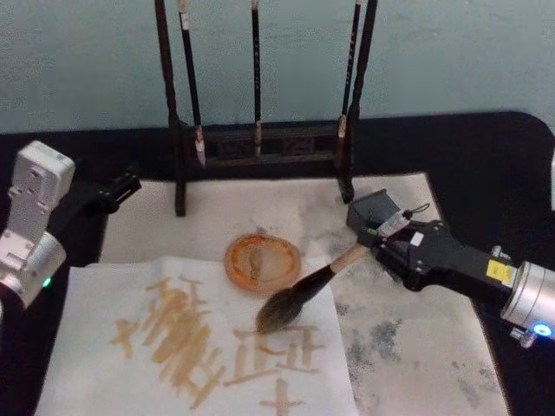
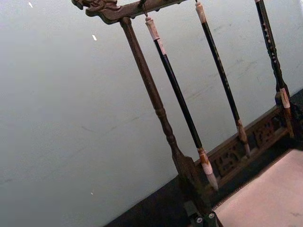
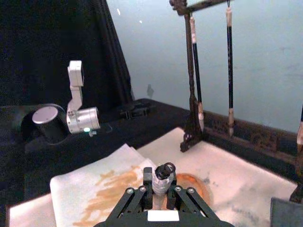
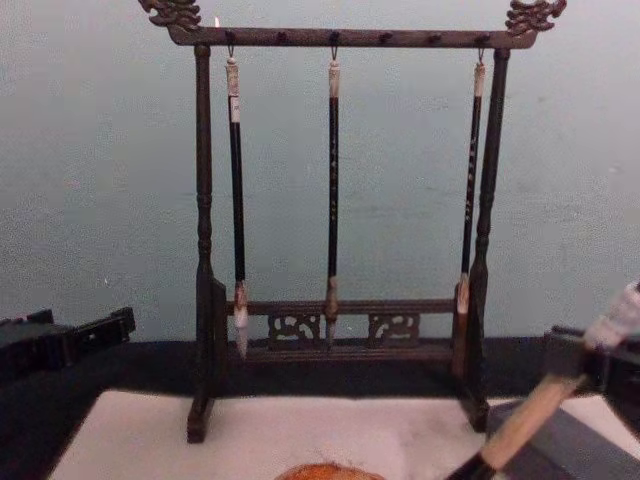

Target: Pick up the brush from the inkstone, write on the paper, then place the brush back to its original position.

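Observation:
The brush [image 1: 299,293] slants down to the left from my right gripper [image 1: 375,245], which is shut on its pale handle. Its bushy tuft is at the right part of the paper [image 1: 130,364], a white sheet covered with tan strokes; whether the tip touches I cannot tell. Just behind the tuft sits the round orange inkstone [image 1: 263,260], with nothing resting on it. In the right wrist view the brush's white-wrapped end [image 3: 163,176] sticks up between the fingers, above the inkstone [image 3: 196,183]. The chest view shows the handle [image 4: 535,420] at lower right. My left gripper [image 1: 113,191] is parked far left.
A dark wooden rack [image 1: 260,143] with three thin black-handled brushes [image 4: 333,180] stands at the back of the cream, ink-stained mat [image 1: 416,347]. A dark block [image 1: 375,212] lies on the mat behind my right gripper. Black table surrounds the mat.

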Action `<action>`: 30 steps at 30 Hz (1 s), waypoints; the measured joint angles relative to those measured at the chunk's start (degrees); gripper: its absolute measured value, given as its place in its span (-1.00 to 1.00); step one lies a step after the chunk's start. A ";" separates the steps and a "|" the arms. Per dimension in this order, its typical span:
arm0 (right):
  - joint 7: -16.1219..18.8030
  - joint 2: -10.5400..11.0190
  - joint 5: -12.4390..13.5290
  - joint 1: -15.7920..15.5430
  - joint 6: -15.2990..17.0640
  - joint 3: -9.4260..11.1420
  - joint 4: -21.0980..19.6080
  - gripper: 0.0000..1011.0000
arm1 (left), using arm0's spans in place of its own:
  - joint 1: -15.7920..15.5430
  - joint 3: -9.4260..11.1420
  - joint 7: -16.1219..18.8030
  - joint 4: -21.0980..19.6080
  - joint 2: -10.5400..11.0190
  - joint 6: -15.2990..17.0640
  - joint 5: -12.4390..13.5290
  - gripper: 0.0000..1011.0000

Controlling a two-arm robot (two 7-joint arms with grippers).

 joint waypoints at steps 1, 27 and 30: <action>0.05 0.05 0.13 -0.08 -0.09 0.16 -0.21 -0.68 | 0.00 0.00 0.00 0.00 0.00 0.00 0.00 0.98; 1.25 -3.16 1.61 4.91 0.83 -1.42 -1.40 -0.68 | 0.00 0.00 0.00 0.00 0.00 0.00 0.00 0.98; 1.48 -4.07 2.90 6.24 1.22 -1.46 0.10 -0.68 | 0.00 0.00 0.00 0.00 0.00 0.00 0.00 0.98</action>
